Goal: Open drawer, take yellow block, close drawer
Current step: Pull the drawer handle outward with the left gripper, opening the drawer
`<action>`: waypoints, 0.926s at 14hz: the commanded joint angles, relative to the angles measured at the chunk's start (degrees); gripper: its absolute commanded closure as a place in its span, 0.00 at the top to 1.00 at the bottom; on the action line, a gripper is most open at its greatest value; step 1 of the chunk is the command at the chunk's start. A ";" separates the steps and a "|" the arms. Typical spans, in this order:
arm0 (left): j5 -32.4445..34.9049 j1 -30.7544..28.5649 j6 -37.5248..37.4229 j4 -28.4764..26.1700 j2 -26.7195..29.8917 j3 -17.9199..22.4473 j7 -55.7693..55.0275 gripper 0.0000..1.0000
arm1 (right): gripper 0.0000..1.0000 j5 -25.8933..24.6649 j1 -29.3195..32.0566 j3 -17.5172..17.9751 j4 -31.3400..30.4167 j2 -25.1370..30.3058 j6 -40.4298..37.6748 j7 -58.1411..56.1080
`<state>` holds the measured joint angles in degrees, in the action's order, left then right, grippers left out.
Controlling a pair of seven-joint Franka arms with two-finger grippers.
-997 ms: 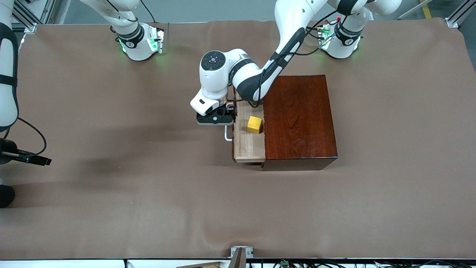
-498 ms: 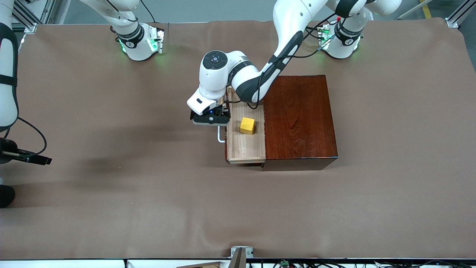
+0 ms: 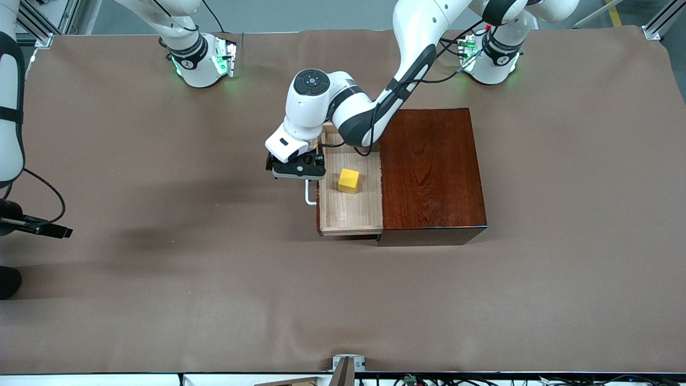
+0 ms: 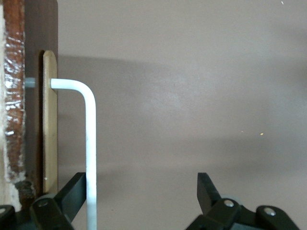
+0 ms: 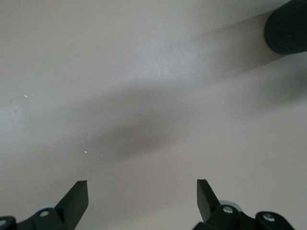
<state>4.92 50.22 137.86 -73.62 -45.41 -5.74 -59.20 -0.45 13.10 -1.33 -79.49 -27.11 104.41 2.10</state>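
The dark reddish-brown wooden box (image 3: 431, 171) stands mid-table. Its drawer (image 3: 348, 212), a light-wood tray, is pulled out toward the right arm's end of the table. The yellow block (image 3: 348, 180) sits in the tray. My left gripper (image 3: 296, 169) is at the white handle (image 3: 309, 195). In the left wrist view the left gripper (image 4: 142, 191) is open, and the handle bar (image 4: 90, 143) lies against the inner side of one finger (image 4: 72, 194), in front of the drawer front (image 4: 49, 120). My right gripper (image 5: 142, 196) is open and empty over bare table.
The brown table cover (image 3: 214, 279) spreads all round the box. The right arm (image 3: 10, 134) waits at the table's edge at its own end. A dark rounded object (image 5: 288, 28) shows at the corner of the right wrist view.
The drawer has slid farther out of the box toward the right arm's end, with my left gripper at its handle. The yellow block rode along in the tray. The right arm has not moved.
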 commanded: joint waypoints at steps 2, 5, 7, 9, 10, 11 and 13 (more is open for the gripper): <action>-1.15 0.06 3.91 2.52 -2.31 -0.15 -1.09 1.00 | 1.00 1.32 0.96 0.27 3.11 1.01 -0.61 -0.17; -1.15 0.06 3.82 2.52 -1.70 -0.24 -1.70 1.00 | 1.00 2.20 0.17 0.45 3.20 1.54 -2.27 -0.34; -1.15 -0.03 2.69 2.52 -1.26 -0.15 -1.88 1.00 | 1.00 2.82 0.08 0.71 3.38 1.54 -5.34 -0.25; -1.15 -0.03 0.40 2.52 -0.47 -0.15 -1.97 1.00 | 1.00 4.04 0.34 0.62 6.52 1.45 -10.87 -0.25; -1.23 -0.12 -0.91 2.52 0.23 -0.15 -1.97 1.00 | 1.00 6.49 0.60 0.36 7.24 1.45 -12.81 -0.25; -1.15 -0.12 -1.62 2.52 0.76 -0.06 -1.97 1.00 | 1.00 8.08 0.78 0.19 7.25 1.45 -14.04 -0.25; -1.15 -0.12 -2.85 2.52 0.77 -0.06 -1.97 1.00 | 1.00 8.27 0.79 0.54 7.33 1.54 -16.07 -0.25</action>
<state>4.68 50.11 136.69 -71.74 -45.10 -5.71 -60.13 6.11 13.33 -1.23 -72.59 -25.91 90.30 2.00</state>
